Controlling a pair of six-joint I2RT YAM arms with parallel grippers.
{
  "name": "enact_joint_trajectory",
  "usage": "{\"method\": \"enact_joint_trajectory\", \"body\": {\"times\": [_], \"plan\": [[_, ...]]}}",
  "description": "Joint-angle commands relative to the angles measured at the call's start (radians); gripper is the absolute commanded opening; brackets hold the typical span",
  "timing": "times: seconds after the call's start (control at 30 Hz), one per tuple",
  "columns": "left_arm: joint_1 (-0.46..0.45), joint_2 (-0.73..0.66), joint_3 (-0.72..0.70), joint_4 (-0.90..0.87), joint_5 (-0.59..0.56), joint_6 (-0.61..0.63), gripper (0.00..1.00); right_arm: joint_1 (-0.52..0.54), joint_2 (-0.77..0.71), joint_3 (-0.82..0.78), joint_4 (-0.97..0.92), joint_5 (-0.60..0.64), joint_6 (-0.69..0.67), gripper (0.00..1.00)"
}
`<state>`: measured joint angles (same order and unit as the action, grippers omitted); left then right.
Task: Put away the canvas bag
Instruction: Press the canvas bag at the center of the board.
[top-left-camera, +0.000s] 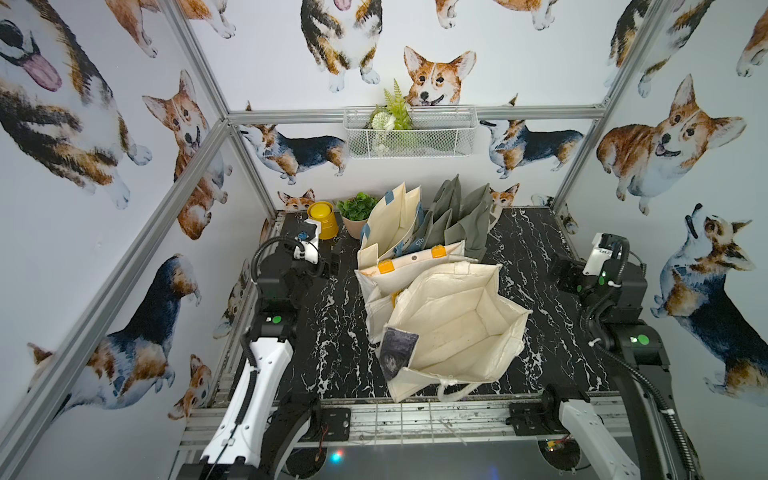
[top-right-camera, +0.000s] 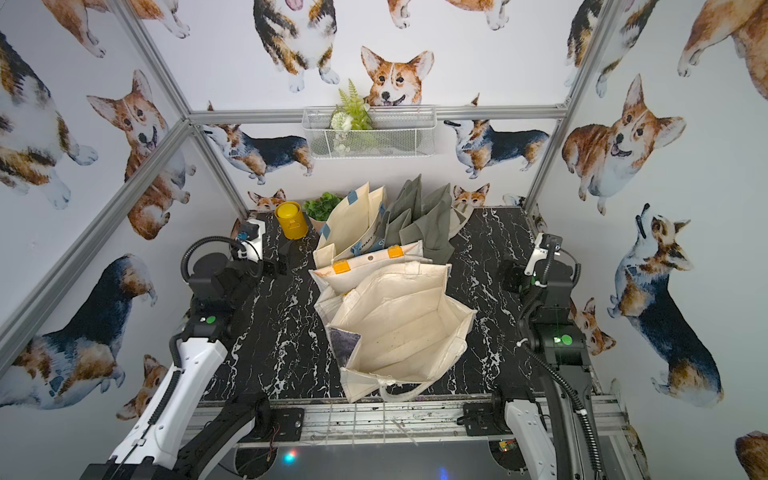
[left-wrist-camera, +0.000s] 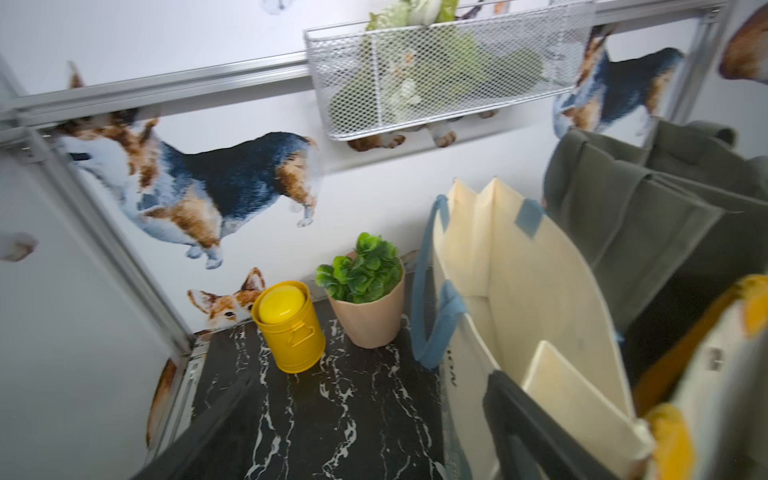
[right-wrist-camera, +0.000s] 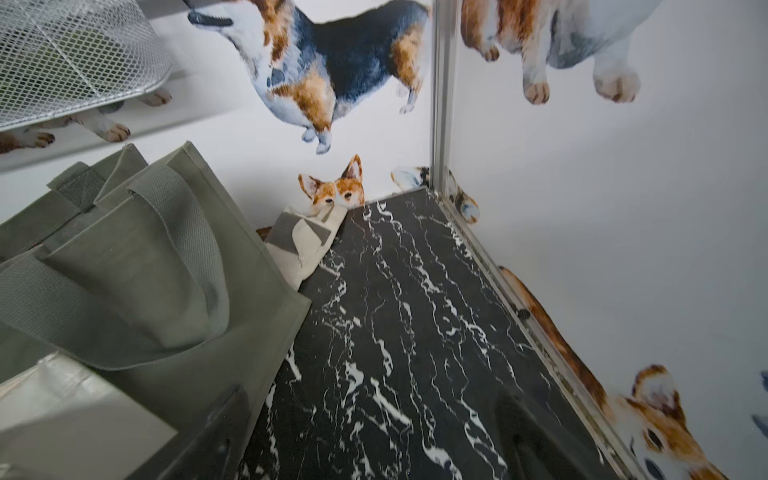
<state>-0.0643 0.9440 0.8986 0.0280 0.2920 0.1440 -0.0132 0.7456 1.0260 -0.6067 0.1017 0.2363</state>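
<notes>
A large cream canvas bag (top-left-camera: 453, 324) (top-right-camera: 399, 328) stands open and empty at the front middle of the black marble table (top-left-camera: 332, 332), a dark printed patch on its left side and a loop handle hanging over the front edge. My left gripper (top-left-camera: 332, 262) (top-right-camera: 280, 262) (left-wrist-camera: 365, 415) is open and empty to the left of the row of bags; one fingertip (left-wrist-camera: 511, 399) is a short way from the rim of a cream bag with blue handles (left-wrist-camera: 532, 291). My right gripper (top-left-camera: 561, 270) (top-right-camera: 509, 276) (right-wrist-camera: 374, 419) is open and empty over bare table to the right of the bags.
Behind the canvas bag stand a cream bag with yellow tabs (top-left-camera: 415, 262), the blue-handled bag (top-left-camera: 390, 216) and grey-green bags (top-left-camera: 461, 216) (right-wrist-camera: 145, 270). A yellow canister (top-left-camera: 321, 218), a potted plant (top-left-camera: 356, 212) and a folded cloth (right-wrist-camera: 303, 241) sit at the back. A wire basket (top-left-camera: 409, 133) hangs on the wall.
</notes>
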Motion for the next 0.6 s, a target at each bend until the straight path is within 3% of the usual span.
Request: {"method": "enact_joint_trajectory", "body": {"times": [0.0,0.17,0.3,0.4,0.57], "plan": [[-0.026,0.059,0.196,-0.34,0.234,0.013,0.8,0.002,0.092,0.187,-0.41,-0.085,0.048,0.96],[-0.246,0.105,0.403,-0.578,0.201,0.072,0.79,0.001,0.19,0.417,-0.683,-0.24,0.106,0.92],[-0.505,0.192,0.575,-0.776,0.112,0.053,0.75,0.002,0.199,0.519,-0.832,-0.336,0.106,0.9],[-0.684,0.274,0.691,-0.886,0.024,0.011,0.74,0.002,0.208,0.56,-0.932,-0.362,0.094,0.9],[-0.834,0.414,0.819,-1.025,-0.052,0.002,0.74,0.002,0.115,0.505,-1.043,-0.479,0.127,0.86]]}}
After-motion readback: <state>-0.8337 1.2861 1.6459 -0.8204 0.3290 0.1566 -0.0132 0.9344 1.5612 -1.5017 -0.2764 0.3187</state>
